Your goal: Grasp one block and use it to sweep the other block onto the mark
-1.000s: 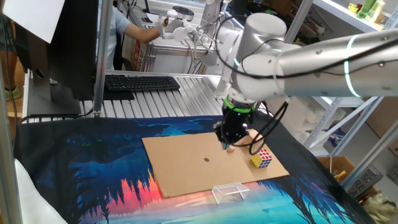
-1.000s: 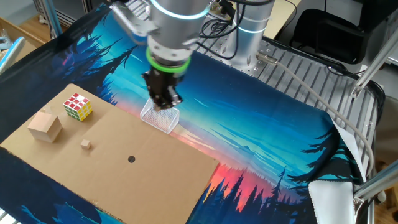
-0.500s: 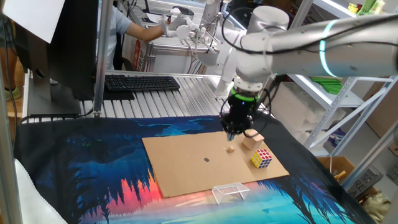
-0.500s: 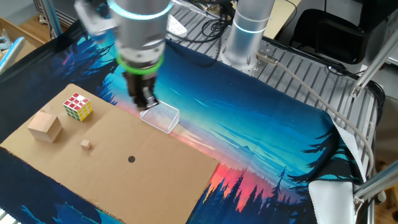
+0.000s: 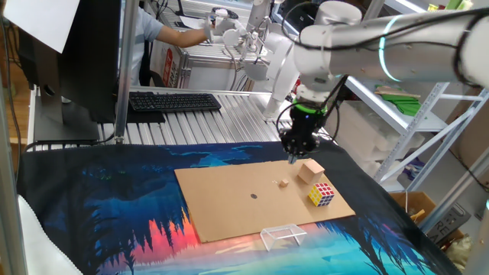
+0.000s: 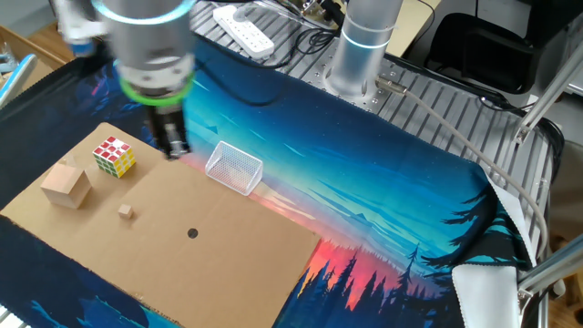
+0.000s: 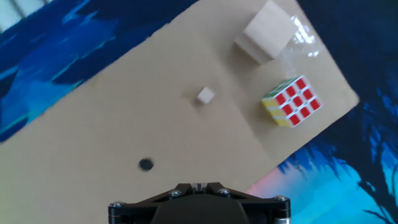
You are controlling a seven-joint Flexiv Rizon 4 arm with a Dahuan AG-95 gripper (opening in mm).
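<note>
The gripper [image 6: 171,148] holds nothing; it is closed. The big block [image 5: 310,169] sits beside the puzzle cube [image 5: 322,194], so the fingers may bump that cube instead.

silver-grey arm [image 5: 397,53] with glowing green rings, black cables, black tool [image 5: 295,149].

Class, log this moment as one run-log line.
phase: approach | pincer: empty, above cardboard edge | tan cube: ungrasped | small block: off the mark
</note>
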